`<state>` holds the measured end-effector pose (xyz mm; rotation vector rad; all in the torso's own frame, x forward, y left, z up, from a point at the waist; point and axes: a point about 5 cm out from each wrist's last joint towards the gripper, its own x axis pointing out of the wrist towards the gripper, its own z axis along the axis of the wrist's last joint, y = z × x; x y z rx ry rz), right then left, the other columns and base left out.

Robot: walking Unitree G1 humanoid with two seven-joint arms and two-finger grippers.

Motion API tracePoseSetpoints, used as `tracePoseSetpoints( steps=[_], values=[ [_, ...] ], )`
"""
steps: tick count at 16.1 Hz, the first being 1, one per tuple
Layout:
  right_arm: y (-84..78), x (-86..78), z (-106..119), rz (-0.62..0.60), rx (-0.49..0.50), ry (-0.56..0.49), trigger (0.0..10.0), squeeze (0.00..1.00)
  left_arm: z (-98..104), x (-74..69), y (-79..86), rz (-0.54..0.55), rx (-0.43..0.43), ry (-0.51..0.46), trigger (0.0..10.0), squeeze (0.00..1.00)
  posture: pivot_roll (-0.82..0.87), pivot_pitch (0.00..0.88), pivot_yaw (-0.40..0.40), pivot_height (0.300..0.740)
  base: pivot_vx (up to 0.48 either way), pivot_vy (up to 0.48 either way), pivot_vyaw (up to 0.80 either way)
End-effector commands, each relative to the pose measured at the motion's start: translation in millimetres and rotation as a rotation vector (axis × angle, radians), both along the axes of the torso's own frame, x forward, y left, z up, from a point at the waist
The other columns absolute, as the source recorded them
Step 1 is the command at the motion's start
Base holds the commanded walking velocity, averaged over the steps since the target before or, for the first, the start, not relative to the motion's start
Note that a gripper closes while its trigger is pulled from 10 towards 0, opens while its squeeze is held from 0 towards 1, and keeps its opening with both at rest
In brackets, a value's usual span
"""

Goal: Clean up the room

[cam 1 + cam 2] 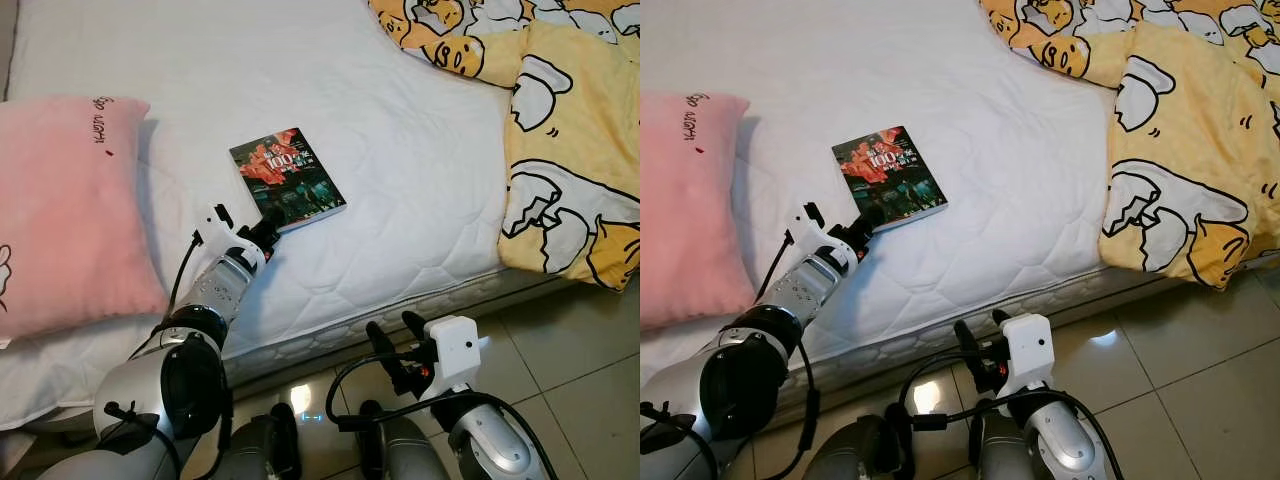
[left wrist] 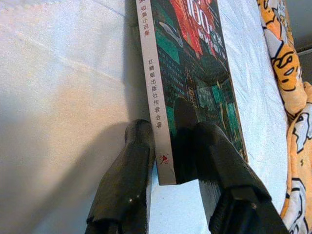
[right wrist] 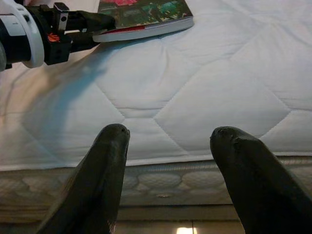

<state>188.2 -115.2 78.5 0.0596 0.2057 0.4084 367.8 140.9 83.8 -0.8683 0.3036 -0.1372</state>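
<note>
A paperback book (image 1: 288, 178) with a dark red-and-green cover lies on the white mattress (image 1: 420, 220), near its front edge. My left gripper (image 1: 270, 225) reaches over the bed to the book's near corner. In the left wrist view its fingers (image 2: 129, 165) stand on either side of that corner, one against the spine and one on the cover (image 2: 195, 73), shut on the book. My right gripper (image 1: 395, 335) hangs low in front of the bed's side, open and holding nothing; the right wrist view looks between its fingertips (image 3: 112, 146) at the mattress edge.
A pink pillow (image 1: 60, 200) lies on the bed to the left of the book. A yellow cartoon-print blanket (image 1: 570, 150) covers the right end and drapes over the edge. Tiled floor (image 1: 580, 350) runs along the front of the bed.
</note>
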Motion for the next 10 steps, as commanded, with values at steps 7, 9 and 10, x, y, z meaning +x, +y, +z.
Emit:
tracePoseSetpoints(
  steps=[7,9,10],
  values=[
    [4.9,-2.9,-3,0.032,0.017,0.023,10.0,0.00,10,2.9,36.2,0.058,0.126,-0.053,0.0,0.00,-0.20,0.263,0.046,0.740,0.000,0.000,0.00],
    [5.4,-1.2,-4,0.039,0.018,0.022,10.0,0.00,19,4.3,63.1,0.115,0.217,-0.081,0.0,0.00,-0.19,0.255,0.046,0.740,0.000,0.000,0.00],
    [5.6,-0.2,-4,0.045,0.016,0.022,10.0,0.00,23,3.3,78.0,0.155,0.261,-0.080,0.0,0.00,-0.18,0.251,0.045,0.740,0.000,0.000,0.00]
  ],
)
